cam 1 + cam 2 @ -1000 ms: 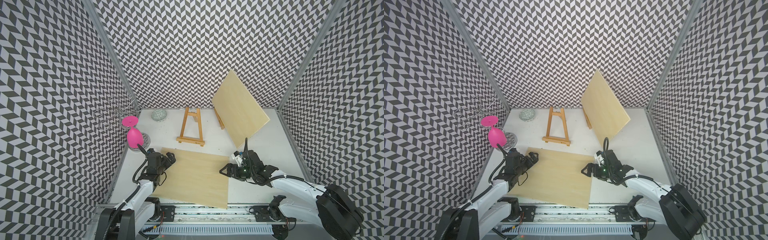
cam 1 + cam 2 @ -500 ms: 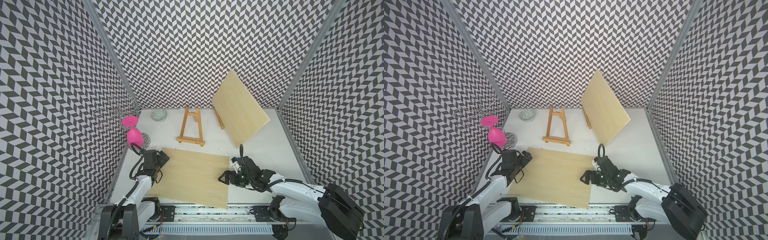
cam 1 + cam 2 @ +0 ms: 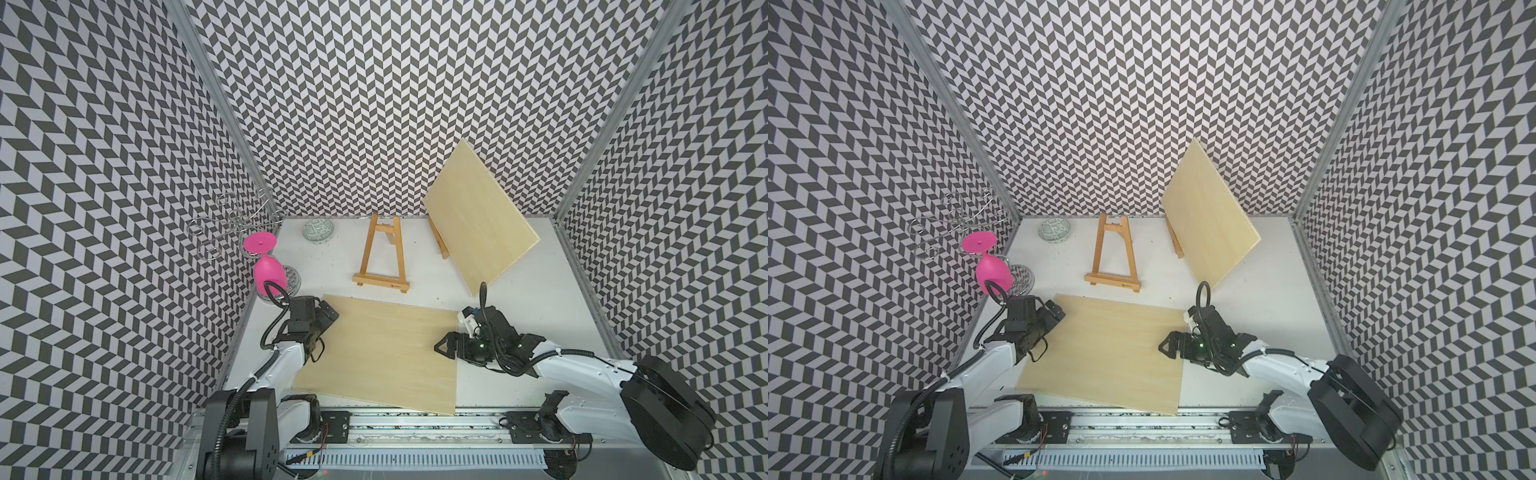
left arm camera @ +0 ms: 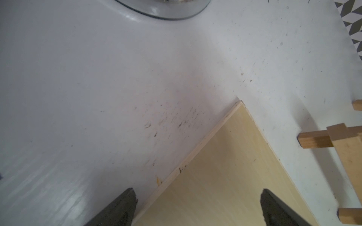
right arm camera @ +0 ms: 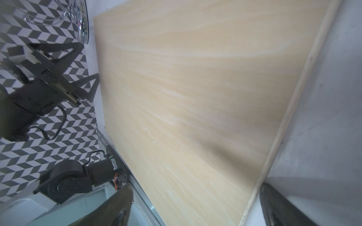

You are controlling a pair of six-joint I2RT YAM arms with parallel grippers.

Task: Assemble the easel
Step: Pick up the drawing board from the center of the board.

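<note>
Left gripper [image 3: 330,320] spread wide, pinching nothing, low over the back left corner of the flat board [image 3: 382,353]. In the left wrist view, one of its fingers [image 4: 117,211] over bare table [image 4: 98,88], its mate over the wood, the board's edge running between the two. Contact with the wood: cannot tell.

Right gripper [image 3: 445,345] likewise spread wide and empty, turned on its side at the board's right edge. In the right wrist view, one finger above the pale wood face, the other [image 5: 278,207] down at table level just beside the edge strip. Touching or apart: cannot tell.

Flat board lying on the near half of the white table between the two arms, slightly skewed, its near right corner out at the front rail [image 3: 415,430].

Beyond the board's far edge, near but apart: empty easel [image 3: 381,257], small, honey-coloured wood, upright at the back middle. To its right a second easel [image 3: 441,245], mostly hidden behind a leaning board [image 3: 478,216] propped on it askew, one corner low toward the table.

Along the table's left edge, just behind the left arm: pink wine glass [image 3: 269,272], upside down, foot up against a wire rack [image 3: 232,224], with a clear glass dish [image 3: 293,277] just beside it. Patterned bowl [image 3: 318,230] in the back left corner. Black-and-white chevron walls [image 3: 374,104] on three sides.
</note>
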